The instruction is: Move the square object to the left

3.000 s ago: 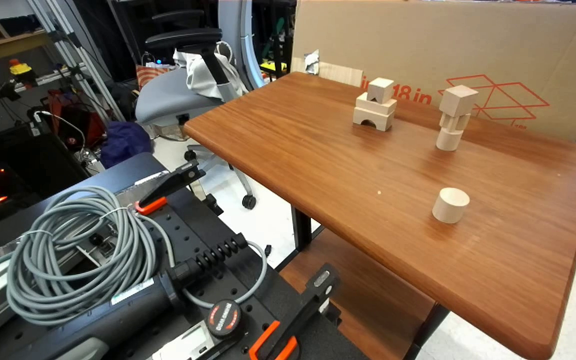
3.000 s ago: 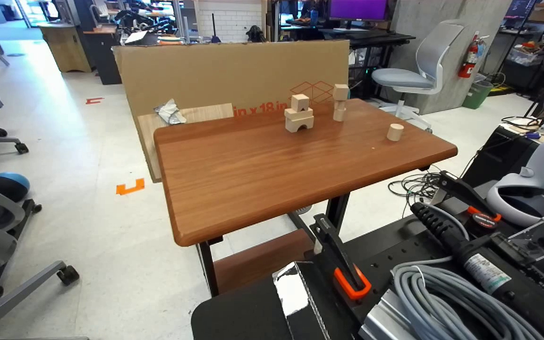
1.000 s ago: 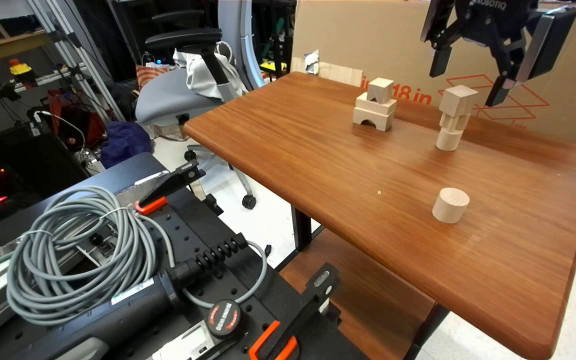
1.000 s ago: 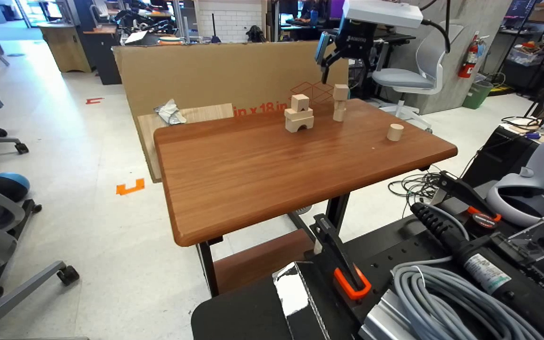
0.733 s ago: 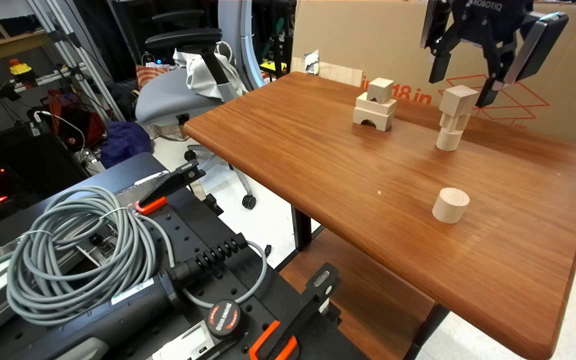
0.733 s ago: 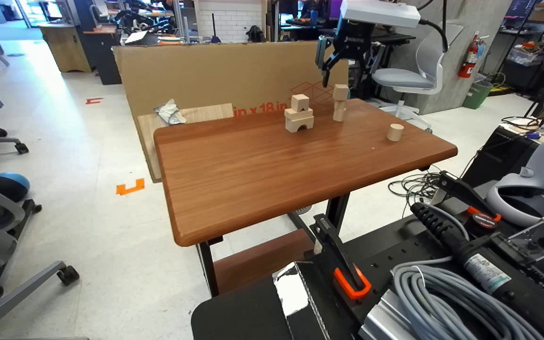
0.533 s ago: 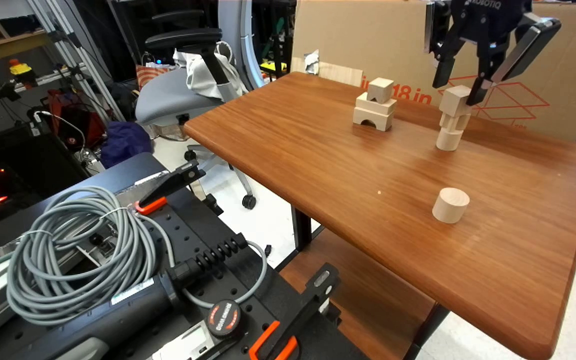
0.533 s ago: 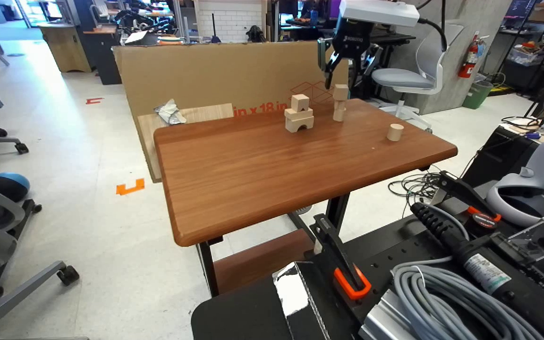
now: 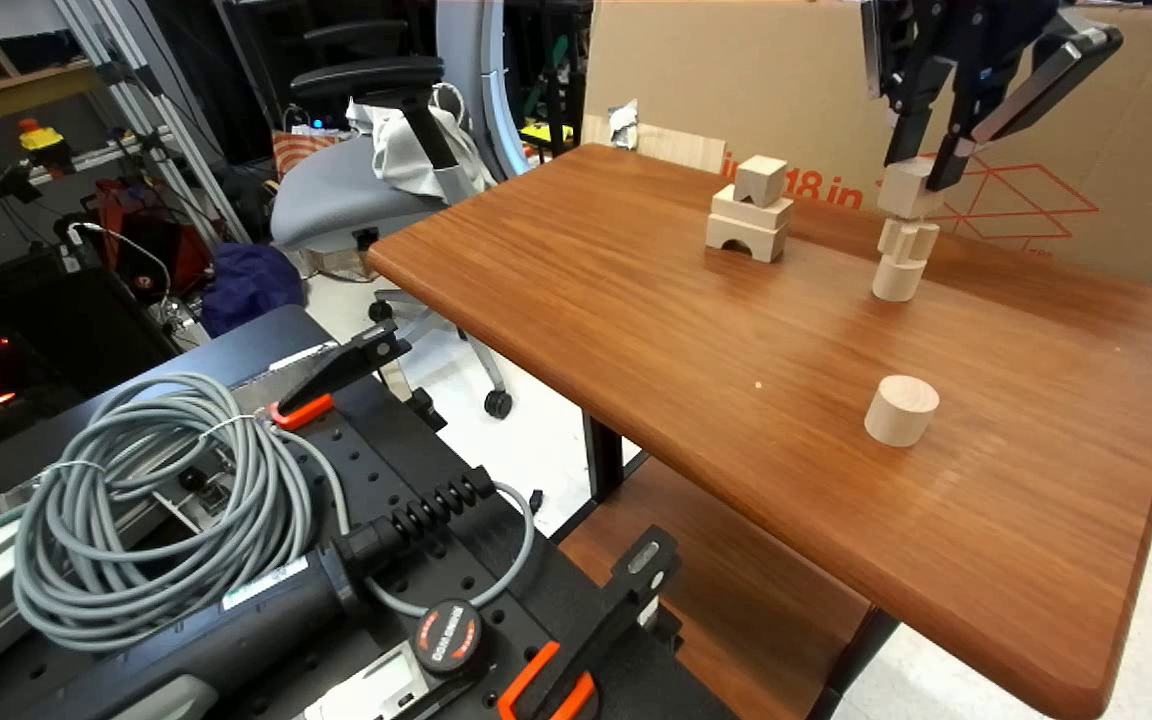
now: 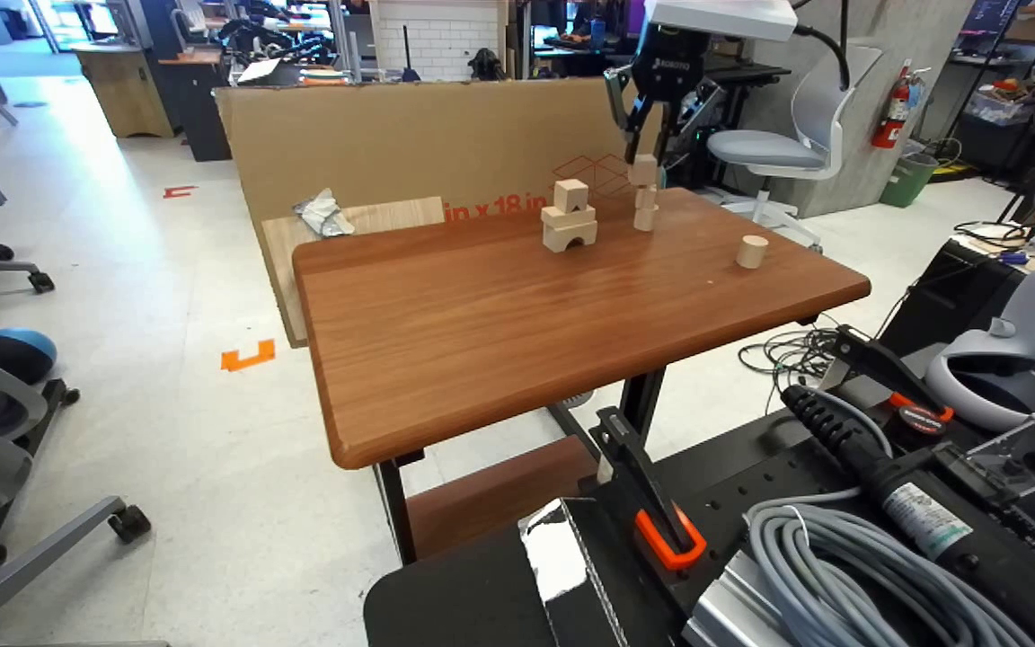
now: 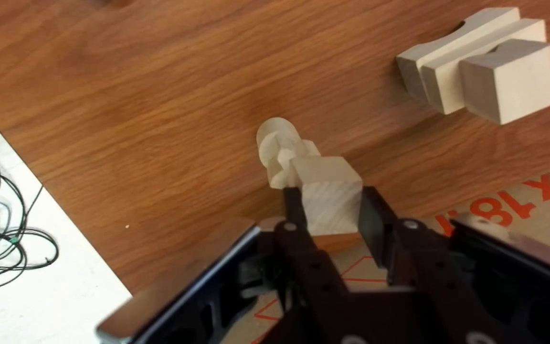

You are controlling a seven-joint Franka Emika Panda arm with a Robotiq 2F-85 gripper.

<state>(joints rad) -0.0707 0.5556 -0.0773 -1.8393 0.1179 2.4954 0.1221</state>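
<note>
The square object, a pale wooden cube, is pinched between the black fingers of my gripper. In the wrist view one pad stands along the cube's side. In both exterior views the cube hangs at the top of a slim stack and appears raised a little off it. Below it are a notched wooden block and a short cylinder, both upright. The far face of the cube is hidden from the wrist camera.
Beside it stands another stack: an arch block, a flat block and a notched block on top. A lone wooden cylinder sits nearer the table edge. A cardboard sheet rises behind the table.
My gripper has come down over the slim stack and its fingers have shut on the top cube. The cube has shifted slightly up and to the left in both exterior views.
</note>
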